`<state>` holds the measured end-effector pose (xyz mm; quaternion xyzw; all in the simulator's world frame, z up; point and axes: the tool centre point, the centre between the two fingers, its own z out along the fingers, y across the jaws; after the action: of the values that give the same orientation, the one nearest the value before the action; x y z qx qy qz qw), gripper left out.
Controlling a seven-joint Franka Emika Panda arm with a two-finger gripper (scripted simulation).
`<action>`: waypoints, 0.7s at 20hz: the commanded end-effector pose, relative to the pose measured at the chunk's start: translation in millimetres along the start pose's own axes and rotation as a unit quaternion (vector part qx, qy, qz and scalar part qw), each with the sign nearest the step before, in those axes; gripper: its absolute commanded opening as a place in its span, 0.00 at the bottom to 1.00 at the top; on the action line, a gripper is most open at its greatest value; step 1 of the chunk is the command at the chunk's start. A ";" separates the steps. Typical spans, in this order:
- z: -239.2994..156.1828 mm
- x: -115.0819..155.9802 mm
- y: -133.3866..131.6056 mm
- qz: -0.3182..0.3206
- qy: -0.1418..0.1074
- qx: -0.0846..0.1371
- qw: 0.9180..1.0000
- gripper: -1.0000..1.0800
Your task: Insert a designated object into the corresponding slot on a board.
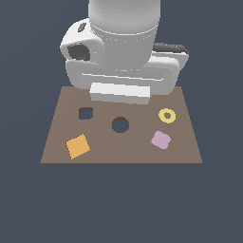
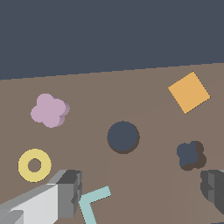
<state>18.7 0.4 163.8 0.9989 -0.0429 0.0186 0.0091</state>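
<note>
Lilac block (image 1: 161,140) lies on board (image 1: 121,154), apart from slot (image 1: 86,113); fingers (image 2: 70,192) wide, empty

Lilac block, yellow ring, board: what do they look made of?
It's a simulator render, so only a guess. Lilac block: flat matte colour, no gloss or grain, soft lobed edges; could be plastic or foam. Yellow ring: the same matte, uniform look, plastic-like. Board: plain brown, matte and textureless, wood- or fibreboard-like by colour alone. None shows highlights or surface detail to settle it.
</note>
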 end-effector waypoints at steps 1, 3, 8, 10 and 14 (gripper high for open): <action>7.6 0.9 -9.3 0.014 -0.002 0.000 1.000 0.96; 15.0 2.3 -18.1 0.028 -0.003 0.000 1.000 0.96; 37.9 8.3 -45.3 0.072 -0.007 0.001 0.997 0.96; 48.3 11.8 -57.4 0.091 -0.009 0.001 0.996 0.96; 68.9 20.5 -80.9 0.131 -0.012 0.002 0.991 0.96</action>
<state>44.3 69.7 102.2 0.9874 -0.1579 0.0084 0.0048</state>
